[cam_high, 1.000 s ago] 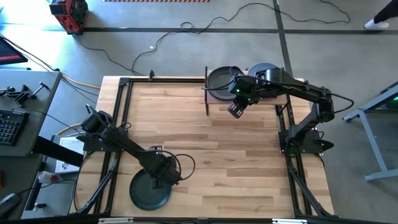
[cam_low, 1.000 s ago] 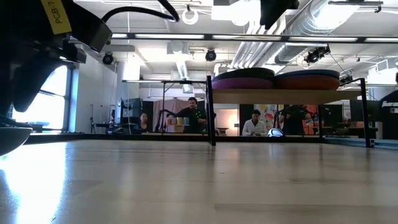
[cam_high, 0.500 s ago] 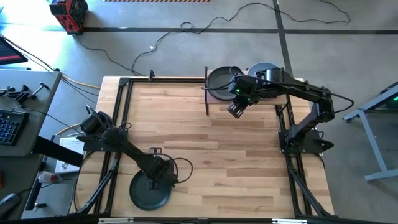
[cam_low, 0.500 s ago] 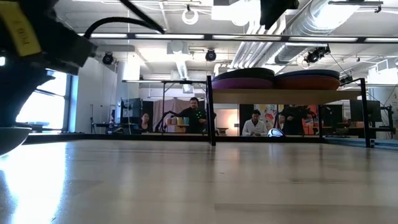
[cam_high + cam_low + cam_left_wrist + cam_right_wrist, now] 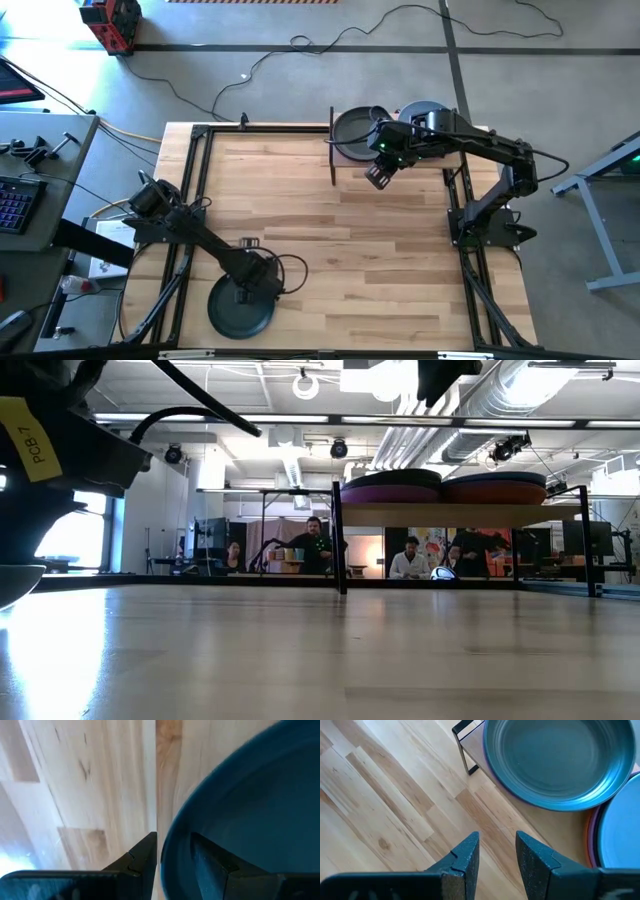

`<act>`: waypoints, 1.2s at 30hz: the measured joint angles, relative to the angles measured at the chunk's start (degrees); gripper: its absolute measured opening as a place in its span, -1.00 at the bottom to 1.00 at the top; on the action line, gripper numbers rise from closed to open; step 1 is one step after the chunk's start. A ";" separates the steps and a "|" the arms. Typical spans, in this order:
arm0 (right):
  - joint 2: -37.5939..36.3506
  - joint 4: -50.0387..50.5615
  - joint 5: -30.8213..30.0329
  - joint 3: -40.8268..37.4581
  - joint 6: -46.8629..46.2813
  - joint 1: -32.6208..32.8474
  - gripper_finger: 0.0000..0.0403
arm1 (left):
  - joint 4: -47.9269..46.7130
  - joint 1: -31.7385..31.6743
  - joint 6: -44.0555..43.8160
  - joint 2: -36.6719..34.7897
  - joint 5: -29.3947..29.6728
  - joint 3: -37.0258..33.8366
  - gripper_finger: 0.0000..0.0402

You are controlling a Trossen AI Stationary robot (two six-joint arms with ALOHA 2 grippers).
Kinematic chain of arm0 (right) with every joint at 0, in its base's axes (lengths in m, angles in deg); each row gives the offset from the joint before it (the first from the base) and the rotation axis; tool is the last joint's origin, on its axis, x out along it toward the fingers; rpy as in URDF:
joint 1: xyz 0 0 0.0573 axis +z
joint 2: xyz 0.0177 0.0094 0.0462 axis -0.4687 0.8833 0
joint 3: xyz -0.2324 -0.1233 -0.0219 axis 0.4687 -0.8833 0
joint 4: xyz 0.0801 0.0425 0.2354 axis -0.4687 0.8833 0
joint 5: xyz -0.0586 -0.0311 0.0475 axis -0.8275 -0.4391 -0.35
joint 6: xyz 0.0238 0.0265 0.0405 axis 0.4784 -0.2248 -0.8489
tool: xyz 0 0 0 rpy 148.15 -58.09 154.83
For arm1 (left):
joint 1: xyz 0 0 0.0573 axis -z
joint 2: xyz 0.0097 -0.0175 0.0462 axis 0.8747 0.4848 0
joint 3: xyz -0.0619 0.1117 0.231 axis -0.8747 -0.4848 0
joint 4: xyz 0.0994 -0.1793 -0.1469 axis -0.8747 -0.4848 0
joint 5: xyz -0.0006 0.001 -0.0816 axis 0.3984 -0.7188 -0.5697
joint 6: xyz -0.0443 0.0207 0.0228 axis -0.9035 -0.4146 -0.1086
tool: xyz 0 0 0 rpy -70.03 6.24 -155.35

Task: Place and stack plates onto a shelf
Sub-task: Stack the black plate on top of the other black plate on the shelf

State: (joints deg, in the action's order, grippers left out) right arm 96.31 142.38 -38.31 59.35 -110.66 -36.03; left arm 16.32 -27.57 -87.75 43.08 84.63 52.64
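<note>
A dark plate (image 5: 238,310) lies flat on the tabletop near the near edge; the left wrist view shows it as a blue-black dish (image 5: 260,810). My left gripper (image 5: 257,285) (image 5: 175,857) is open and low at the plate's far-right rim, one finger on each side of it. The shelf (image 5: 392,150) (image 5: 460,514) stands at the far edge with two stacks: a dark plate (image 5: 357,130) (image 5: 560,757) over purple, and a pale blue-grey plate (image 5: 425,112) (image 5: 622,835) over orange-red. My right gripper (image 5: 378,178) (image 5: 497,852) hovers open in front of the shelf. My left gripper comes slanting down at the dark plate's far-right rim (image 5: 167,840), with one finger (image 5: 212,862) inside the dish and one finger (image 5: 142,855) outside it. The plate lies flat on the table. Whether the fingers touch the rim I cannot tell.
Black metal rails (image 5: 190,200) frame the tabletop on its left and right sides. Bare wood (image 5: 340,250) spreads between the near plate and the shelf. People (image 5: 312,545) sit in the room behind the table. A keyboard (image 5: 12,205) lies on a side bench to the left.
My left gripper has moved a little toward the table's near-left, closer over the dark plate's rim, and come lower. The plate has stayed on the table. My right arm has kept still.
</note>
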 joint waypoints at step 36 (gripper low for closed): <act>-0.01 -1.46 0.44 0.00 -2.74 -0.07 -0.47 | -0.53 -2.71 -14.62 -14.46 6.03 -0.66 -1.00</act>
State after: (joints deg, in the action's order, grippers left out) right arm 96.30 140.92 -37.88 59.35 -113.40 -36.09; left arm 15.79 -30.29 -102.37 28.61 90.66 51.99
